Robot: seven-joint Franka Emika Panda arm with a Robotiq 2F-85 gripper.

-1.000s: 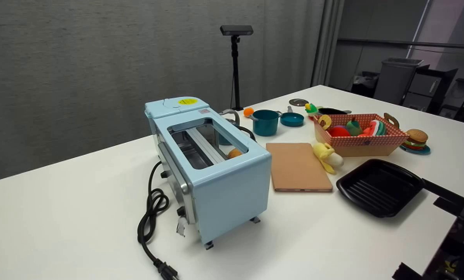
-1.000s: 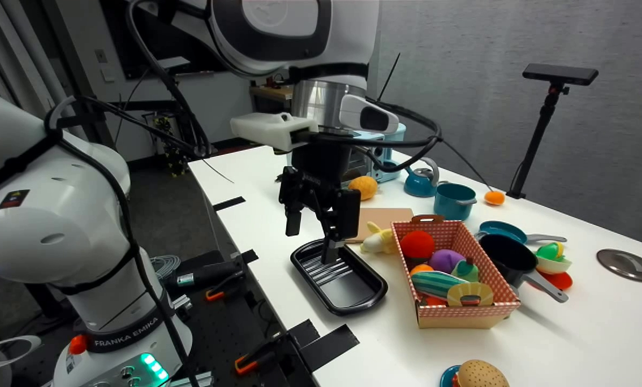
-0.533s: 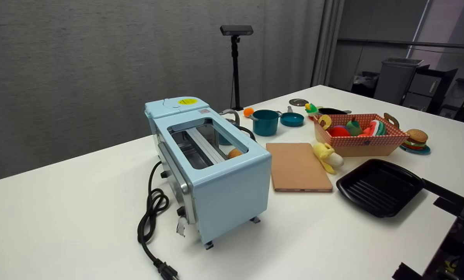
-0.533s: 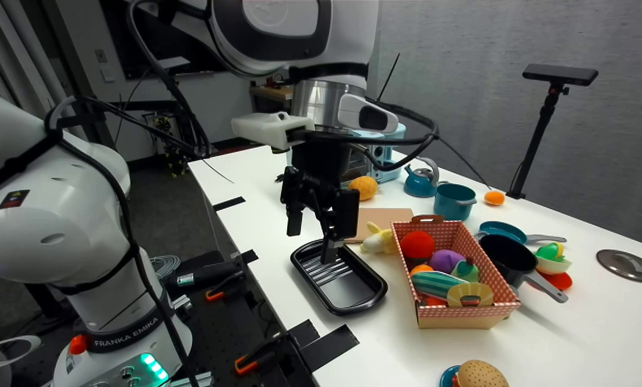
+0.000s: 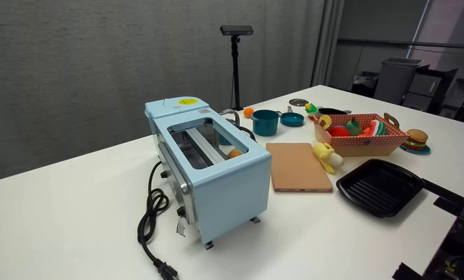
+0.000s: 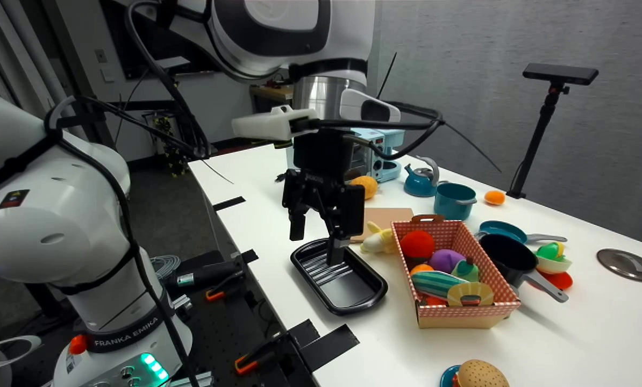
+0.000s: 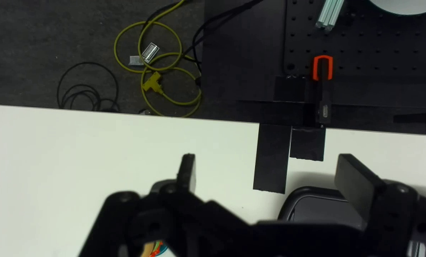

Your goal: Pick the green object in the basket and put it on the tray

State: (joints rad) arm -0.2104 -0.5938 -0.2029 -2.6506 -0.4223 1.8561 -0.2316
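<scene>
hand [image 6: 316, 242] spread wide above table [image 6: 401, 349], near tray [image 6: 349, 290] — green object [image 6: 465, 271] in basket [image 6: 455, 321], beside purple toy [image 6: 444, 260]

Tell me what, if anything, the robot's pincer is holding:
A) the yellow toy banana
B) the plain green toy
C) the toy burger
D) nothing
D: in the wrist view the pincer stands open with nothing in its grasp, and in an exterior view the plain green toy lies in the basket.

In the wrist view, the tray [image 7: 323, 210] (cut off below) is partly hidden by the gripper [image 7: 267, 167].
</scene>
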